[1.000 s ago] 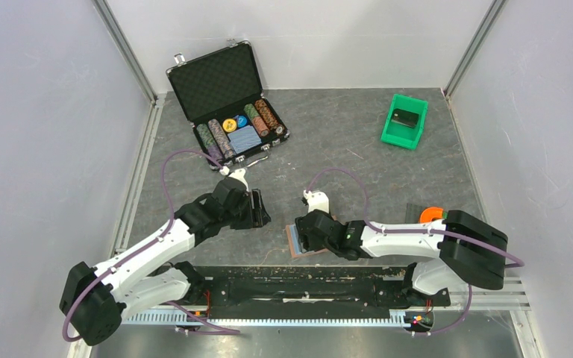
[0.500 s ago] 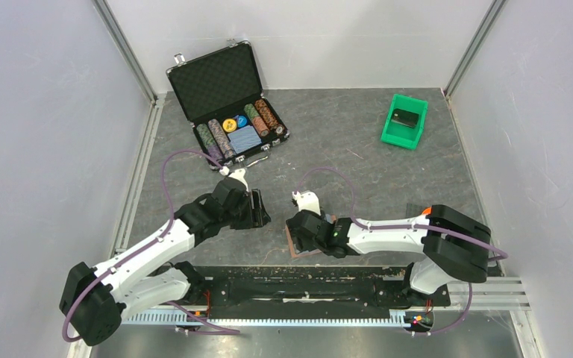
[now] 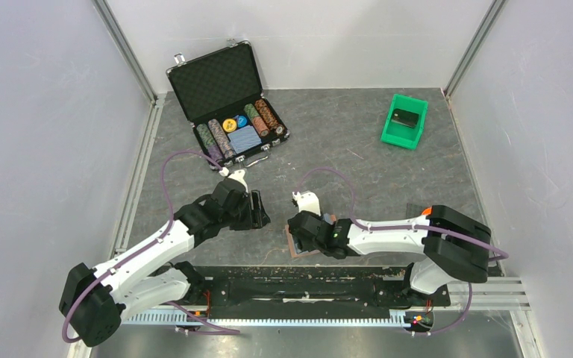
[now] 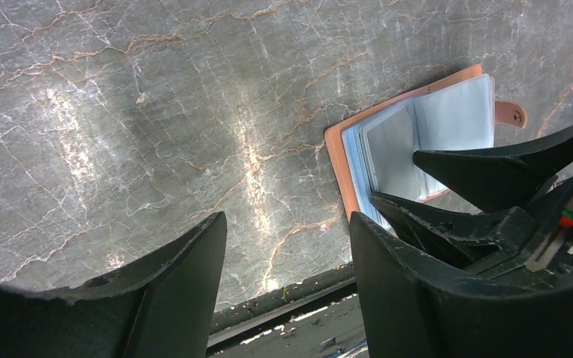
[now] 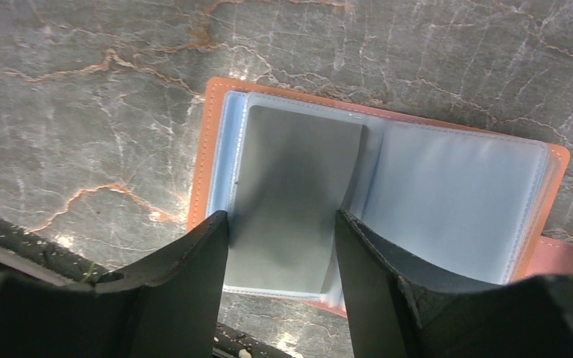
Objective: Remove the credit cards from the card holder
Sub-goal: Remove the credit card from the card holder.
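Your right gripper (image 5: 282,224) hangs low over the open card holder (image 5: 448,201), which lies flat on the surface (image 5: 82,97) close to its near edge, roughly midway between the two arms. The fingers stand about a card's width apart, one on each side of a grey credit card (image 5: 295,194) tucked in the clear sleeve of the left page. Whether they are pressing on its edges or only bracketing it, you cannot tell from these views. Your left gripper (image 4: 287,224) hovers just to the left, wide and holding nothing, with bare stone between its fingers.

The likely trouble is the sleeve. The card looks seated under plastic, so a squeeze here may catch the pocket along with the card and drag the whole holder. Nothing pins the holder down, and it sits near the edge, so a pull toward you could slide it off the stone. A thin, slick card can also slip free of a light pinch.
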